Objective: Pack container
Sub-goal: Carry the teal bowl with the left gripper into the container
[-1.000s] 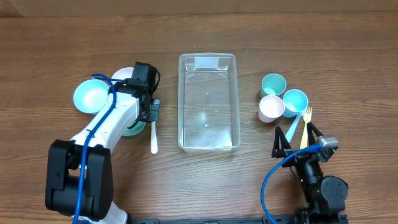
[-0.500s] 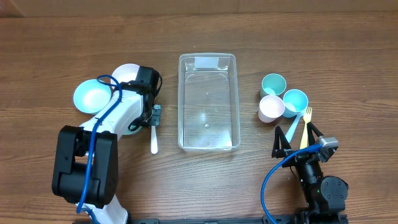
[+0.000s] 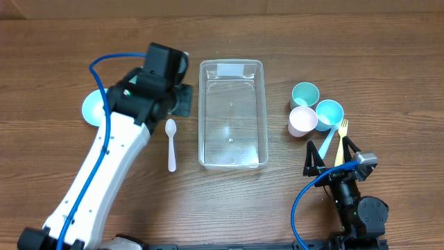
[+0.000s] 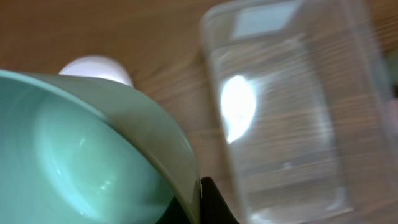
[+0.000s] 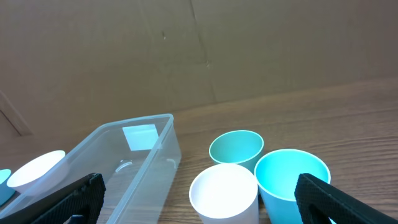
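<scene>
The clear container (image 3: 232, 64) stands empty at the table's middle; it also shows in the left wrist view (image 4: 286, 106) and the right wrist view (image 5: 124, 162). My left gripper (image 3: 182, 101) hovers just left of the container's left wall. In the left wrist view it (image 4: 199, 202) is shut on the rim of a pale green bowl (image 4: 74, 149), which the arm hides from overhead. My right gripper (image 3: 331, 156) is open and empty near the front right, with its fingers (image 5: 198, 186) spread before the cups.
A teal bowl (image 3: 91, 107) peeks out left of the arm. A white bowl (image 4: 96, 67) shows behind the held one. A white spoon (image 3: 171, 142) lies left of the container. Teal (image 3: 304, 93), white (image 3: 302, 120) and blue (image 3: 329, 111) cups, a yellow fork (image 3: 341, 139) and a blue utensil (image 3: 326, 142) sit at the right.
My left arm has risen and swung right toward the container with the green bowl in its grip, uncovering the spoon. The right arm has not moved.
</scene>
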